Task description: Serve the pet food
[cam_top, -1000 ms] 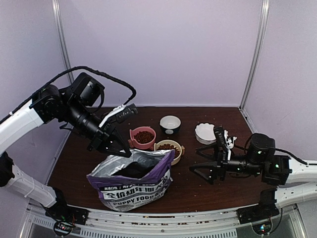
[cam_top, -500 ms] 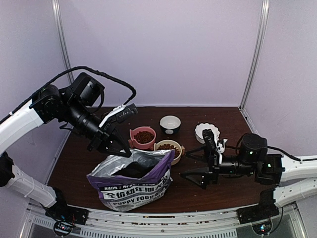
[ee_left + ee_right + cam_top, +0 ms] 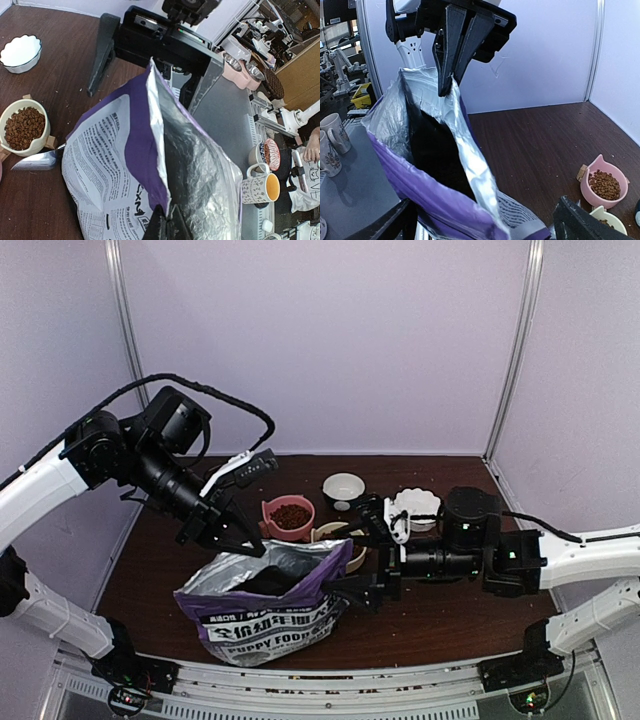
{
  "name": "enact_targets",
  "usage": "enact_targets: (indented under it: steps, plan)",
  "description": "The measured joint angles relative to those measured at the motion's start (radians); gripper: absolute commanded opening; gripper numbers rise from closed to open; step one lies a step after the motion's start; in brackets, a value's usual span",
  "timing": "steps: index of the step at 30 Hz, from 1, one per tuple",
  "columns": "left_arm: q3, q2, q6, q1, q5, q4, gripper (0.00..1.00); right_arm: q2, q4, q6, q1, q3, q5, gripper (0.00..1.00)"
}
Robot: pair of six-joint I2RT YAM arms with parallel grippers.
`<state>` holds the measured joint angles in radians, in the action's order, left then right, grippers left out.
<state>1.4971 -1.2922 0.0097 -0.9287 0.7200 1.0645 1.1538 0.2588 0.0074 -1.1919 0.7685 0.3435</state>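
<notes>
On the dark wooden tabletop, towards its near edge, stands a purple-and-white bag marked "PUPPY FOOD", its silver-lined mouth gaping upward. The left gripper reaches down from the left, and its jaws are pressed together on the top rim of the bag, pinching the foil edge and holding it up. The right gripper comes in low from the right with its jaws spread wide. One jaw stands on each side of the bag's open right end, so the bag sits between them. I cannot tell from here whether either jaw touches it. The pet food lies as a brown heap in a pink bowl just behind the bag. More of it fills a cream bowl to the right of that one, close by the bag's corner and partly hidden behind the right arm in the overhead view. A silver scoop lies flat between the cream bowl and the bag, its far end hidden by the bag's edge. Further back stand a small white bowl and a white scalloped bowl, well apart from the bag.
</notes>
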Motion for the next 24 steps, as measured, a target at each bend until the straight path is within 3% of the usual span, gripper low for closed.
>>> enact_targets:
  steps: [2, 7, 11, 12, 14, 18, 24]
  plan:
    - [0.000, 0.000, 0.000, 0.000, 0.000, 0.000, 0.00, 0.037, 0.003, -0.015, 0.000, 0.022, 0.020, 0.87]
    - [0.000, 0.002, 0.000, 0.000, -0.002, 0.004, 0.00, 0.077, 0.010, -0.035, 0.000, 0.045, 0.051, 0.44]
    - [-0.001, 0.002, -0.003, 0.000, -0.002, -0.001, 0.25, 0.077, 0.014, -0.032, 0.002, 0.046, 0.058, 0.23]
    - [0.002, 0.002, -0.003, -0.002, -0.002, -0.017, 0.40, 0.077, 0.013, -0.026, 0.002, 0.047, 0.060, 0.16]
    - [0.017, 0.002, -0.004, -0.007, -0.011, -0.028, 0.59, 0.077, 0.001, -0.013, 0.001, 0.056, 0.065, 0.00]
    - [0.056, 0.001, -0.003, -0.040, -0.066, -0.029, 0.80, 0.068, -0.026, 0.025, -0.003, 0.065, 0.075, 0.00]
    - [0.132, -0.033, 0.005, -0.134, -0.189, 0.005, 0.92, 0.026, -0.085, 0.094, -0.005, 0.065, 0.055, 0.00]
